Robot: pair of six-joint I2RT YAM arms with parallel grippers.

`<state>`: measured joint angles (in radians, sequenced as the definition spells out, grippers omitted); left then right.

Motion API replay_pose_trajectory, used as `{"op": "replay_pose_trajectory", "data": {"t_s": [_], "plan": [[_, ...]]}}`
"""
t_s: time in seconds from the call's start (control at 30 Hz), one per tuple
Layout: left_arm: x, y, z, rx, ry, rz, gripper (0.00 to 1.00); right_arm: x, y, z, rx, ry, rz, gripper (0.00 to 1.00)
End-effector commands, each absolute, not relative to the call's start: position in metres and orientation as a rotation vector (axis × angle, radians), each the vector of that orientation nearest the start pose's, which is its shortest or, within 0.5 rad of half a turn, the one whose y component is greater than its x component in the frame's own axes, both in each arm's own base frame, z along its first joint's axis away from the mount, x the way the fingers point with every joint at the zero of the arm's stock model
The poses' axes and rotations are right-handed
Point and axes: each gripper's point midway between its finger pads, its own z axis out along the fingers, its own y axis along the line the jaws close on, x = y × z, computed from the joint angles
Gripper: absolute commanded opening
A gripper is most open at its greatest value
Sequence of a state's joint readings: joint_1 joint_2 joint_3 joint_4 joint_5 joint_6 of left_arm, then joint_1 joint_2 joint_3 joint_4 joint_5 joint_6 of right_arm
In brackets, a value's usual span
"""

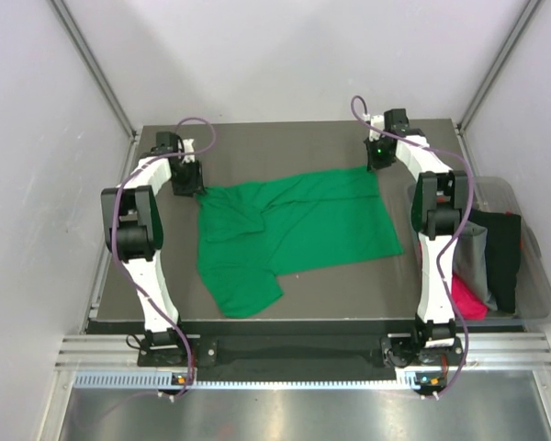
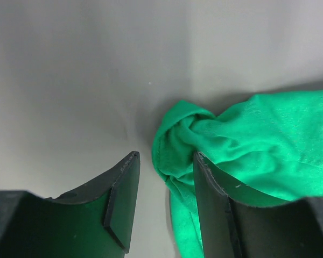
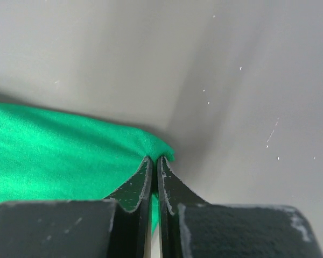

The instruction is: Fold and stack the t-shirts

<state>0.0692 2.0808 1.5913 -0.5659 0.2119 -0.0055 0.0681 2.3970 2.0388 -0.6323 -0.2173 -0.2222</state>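
Observation:
One bright green t-shirt [image 1: 303, 230] lies spread and partly crumpled on the dark table [image 1: 257, 147]. My left gripper [image 1: 189, 180] is at the shirt's far left corner. In the left wrist view its fingers are open [image 2: 166, 157], and a bunched green corner [image 2: 183, 134] lies between them against the right finger [image 2: 210, 193]. My right gripper [image 1: 378, 158] is at the shirt's far right corner. In the right wrist view it is shut [image 3: 155, 159] on that corner of the green fabric [image 3: 59, 150], low over the table.
A clear plastic bin [image 1: 538, 287] stands off the table's right edge. It holds a black shirt [image 1: 503, 253], a grey one [image 1: 474, 259] and a magenta-pink one [image 1: 466, 299]. White walls enclose the table on three sides.

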Motion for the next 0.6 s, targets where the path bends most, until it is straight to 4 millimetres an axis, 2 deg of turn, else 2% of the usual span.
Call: {"op": "replay_pose_trajectory", "data": {"t_s": [0.0, 0.13, 0.23, 0.33, 0.37, 0.4, 0.43, 0.57], "plan": [[0.49, -0.006, 0.061, -0.05, 2.572, -0.309, 0.5, 0.58, 0.053, 0.042, -0.393, 2.463, 0.171, 0.0], [0.496, -0.008, 0.053, -0.056, 2.573, -0.362, 0.49, 0.576, 0.055, 0.035, -0.397, 2.478, 0.186, 0.0], [0.501, -0.011, 0.049, -0.077, 2.576, -0.412, 0.43, 0.576, 0.056, 0.037, -0.4, 2.473, 0.192, 0.0], [0.508, -0.012, 0.047, -0.083, 2.568, -0.435, 0.32, 0.573, 0.057, 0.035, -0.404, 2.482, 0.198, 0.0], [0.513, -0.011, 0.05, -0.082, 2.553, -0.43, 0.24, 0.573, 0.056, 0.036, -0.404, 2.48, 0.196, 0.0], [0.516, -0.01, 0.05, -0.084, 2.548, -0.424, 0.03, 0.572, 0.057, 0.035, -0.406, 2.481, 0.197, 0.0], [0.519, -0.008, 0.048, -0.088, 2.548, -0.415, 0.0, 0.57, 0.057, 0.034, -0.406, 2.484, 0.198, 0.0], [0.538, 0.003, 0.06, -0.095, 2.474, -0.339, 0.0, 0.569, 0.058, 0.031, -0.398, 2.488, 0.207, 0.0]]}}
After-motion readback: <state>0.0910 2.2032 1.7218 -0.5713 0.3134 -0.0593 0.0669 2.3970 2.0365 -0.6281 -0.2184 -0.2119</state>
